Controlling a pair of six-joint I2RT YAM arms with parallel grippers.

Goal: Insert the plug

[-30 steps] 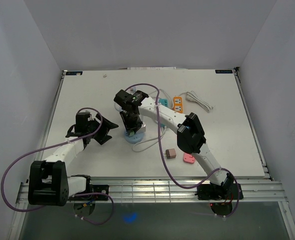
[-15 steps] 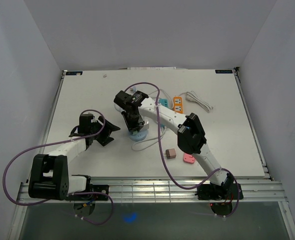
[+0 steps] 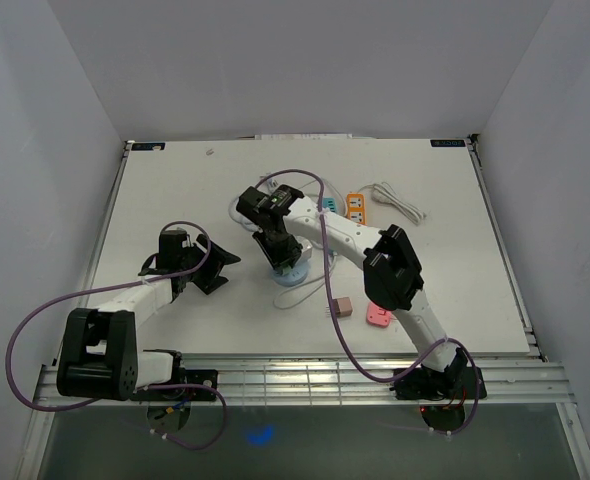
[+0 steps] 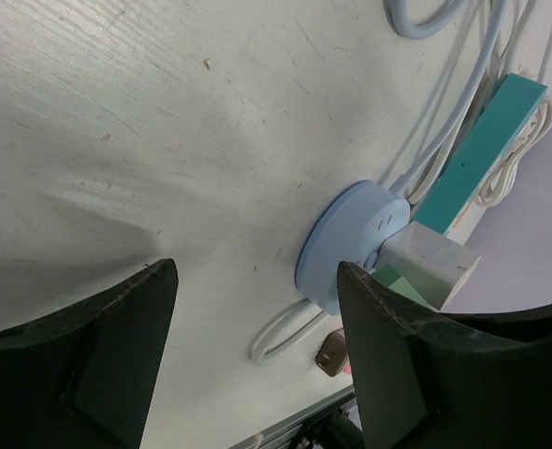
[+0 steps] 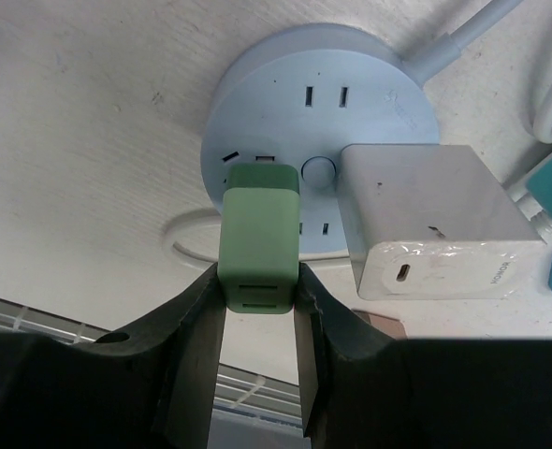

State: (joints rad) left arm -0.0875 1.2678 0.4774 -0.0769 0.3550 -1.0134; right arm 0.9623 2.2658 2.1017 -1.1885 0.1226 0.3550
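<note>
My right gripper (image 5: 259,292) is shut on a green plug (image 5: 260,234), standing upright against the face of a round light-blue power strip (image 5: 351,89). A white charger block (image 5: 435,220) sits in the strip beside it. In the top view the right gripper (image 3: 284,258) is directly over the round strip (image 3: 297,274) at mid-table. My left gripper (image 4: 253,351) is open and empty, to the left of the round strip (image 4: 351,245), which shows beyond its right fingertip. In the top view the left gripper (image 3: 223,268) rests low over the table.
A teal power strip (image 4: 477,150) and an orange strip (image 3: 356,207) with a coiled white cord (image 3: 400,200) lie at the back. A brown adapter (image 3: 341,306) and a pink adapter (image 3: 377,316) lie near the front. A white cable loop (image 4: 285,341) lies beside the round strip.
The right gripper, plug and round strip have shifted right. The left gripper has barely moved.
</note>
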